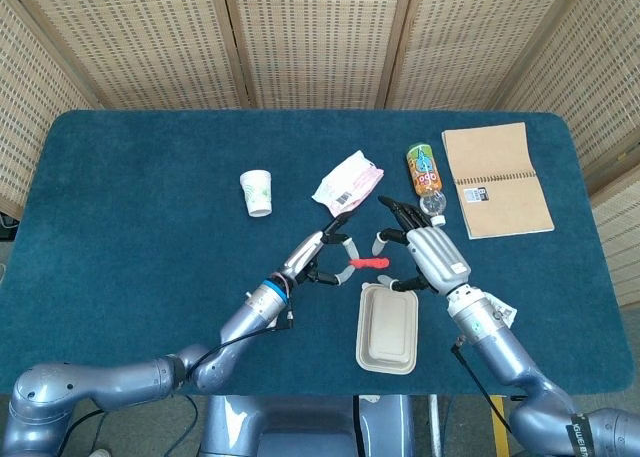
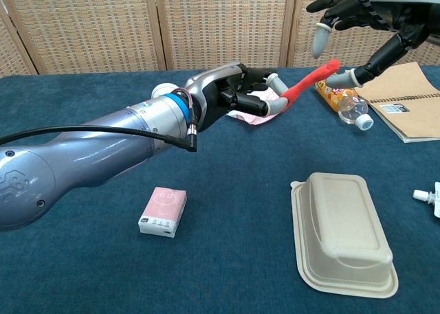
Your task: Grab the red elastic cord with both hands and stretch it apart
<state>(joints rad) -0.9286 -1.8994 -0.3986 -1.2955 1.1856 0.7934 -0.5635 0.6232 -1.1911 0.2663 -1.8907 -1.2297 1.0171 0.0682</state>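
1. Chest view, nearest: beige lidded food container sits on the blue table, closest to the camera; used as landmark below.
2. Small pink tissue pack lies flat, left of the container, well apart from it.
3. White-capped spout pouch at the frame edge, right of the container.
4. Left hand is raised above the table, beyond and left of the container; it pinches one end of the red elastic cord between thumb and fingertips.
5. Red elastic cord runs from the left hand up and to the right, in the air above the far side of the container; in the head view the cord sits just past the container's far edge.
6. Right hand is beyond and right of the container, fingers spread and released, holding nothing; one fingertip is right at the cord's free end, cannot tell if touching. In the head view the right hand hovers just beside the cord.
7. Pink-and-white snack pouch lies farther back, beyond the left hand.
8. Plastic bottle with colourful label lies on its side, beyond the right hand.
9. Brown spiral notebook is right of the bottle.
10. White paper cup lies on its side far left of the pouch.
11. Wicker screen behind the table.
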